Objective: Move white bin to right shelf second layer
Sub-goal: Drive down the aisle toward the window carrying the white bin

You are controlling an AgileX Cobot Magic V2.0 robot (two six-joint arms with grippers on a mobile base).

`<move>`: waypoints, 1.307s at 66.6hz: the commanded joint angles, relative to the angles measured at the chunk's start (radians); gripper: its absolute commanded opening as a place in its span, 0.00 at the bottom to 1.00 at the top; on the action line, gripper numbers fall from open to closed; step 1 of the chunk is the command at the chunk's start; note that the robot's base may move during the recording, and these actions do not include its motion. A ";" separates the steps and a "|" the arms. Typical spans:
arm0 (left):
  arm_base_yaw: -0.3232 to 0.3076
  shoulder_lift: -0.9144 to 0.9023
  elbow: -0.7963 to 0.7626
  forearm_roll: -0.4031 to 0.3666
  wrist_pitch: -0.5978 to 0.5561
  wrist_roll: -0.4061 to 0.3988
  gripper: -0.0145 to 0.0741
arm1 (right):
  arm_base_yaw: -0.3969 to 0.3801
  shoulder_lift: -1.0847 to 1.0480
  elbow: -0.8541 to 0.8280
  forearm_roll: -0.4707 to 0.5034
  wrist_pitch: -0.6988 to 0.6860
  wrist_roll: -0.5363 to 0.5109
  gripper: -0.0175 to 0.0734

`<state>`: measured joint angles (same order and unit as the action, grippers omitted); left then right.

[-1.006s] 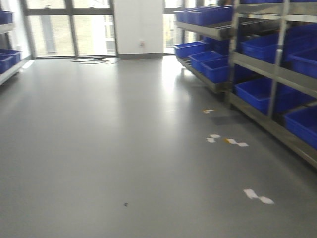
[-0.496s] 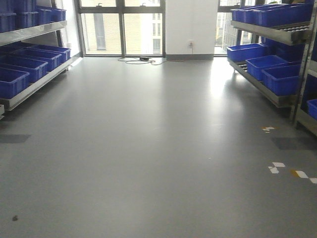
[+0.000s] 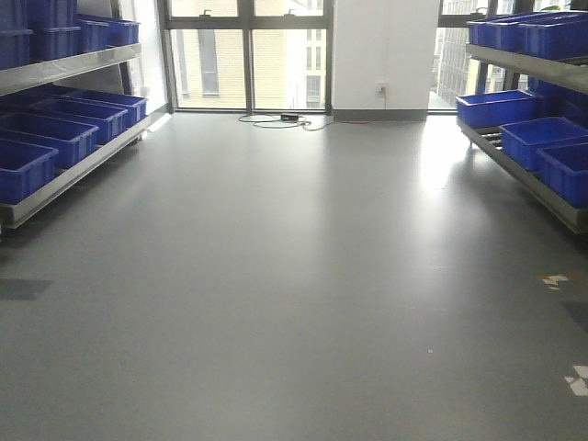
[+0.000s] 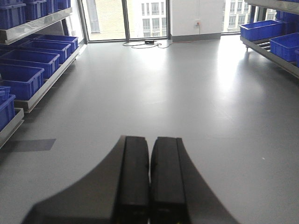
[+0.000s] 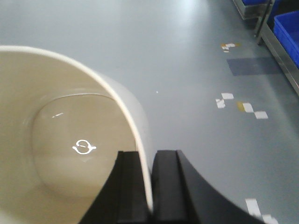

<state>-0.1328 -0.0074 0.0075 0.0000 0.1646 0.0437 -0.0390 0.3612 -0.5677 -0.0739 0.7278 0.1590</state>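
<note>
The white bin (image 5: 60,140) fills the left of the right wrist view, glossy cream, seen from above into its hollow. My right gripper (image 5: 150,156) is shut on the bin's rim, one finger inside the wall and one outside, and the bin hangs above the grey floor. My left gripper (image 4: 149,139) is shut with nothing between its black fingers, pointing down the aisle. The right shelf (image 3: 542,188) runs along the right edge of the front view, and its steel levels carry blue crates (image 3: 501,107). I can make out its second layer from here.
A second steel rack (image 3: 64,175) with blue crates (image 3: 46,133) lines the left side. Windows and a white pillar (image 3: 384,50) close the far end, with a cable (image 3: 280,119) on the floor there. White tape marks (image 5: 240,106) dot the floor near the right rack.
The front view has swung left: the right shelf slid from filling the right half to the right edge, and the left rack came into view.
</note>
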 commanded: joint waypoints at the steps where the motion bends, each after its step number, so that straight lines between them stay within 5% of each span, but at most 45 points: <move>1: -0.005 -0.014 0.037 0.000 -0.087 -0.005 0.26 | -0.005 0.005 -0.032 -0.004 -0.095 0.006 0.25; 87: -0.005 -0.014 0.037 0.000 -0.087 -0.005 0.26 | -0.005 0.005 -0.032 -0.004 -0.095 0.006 0.25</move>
<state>-0.1328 -0.0074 0.0075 0.0000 0.1646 0.0437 -0.0390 0.3612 -0.5677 -0.0739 0.7278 0.1590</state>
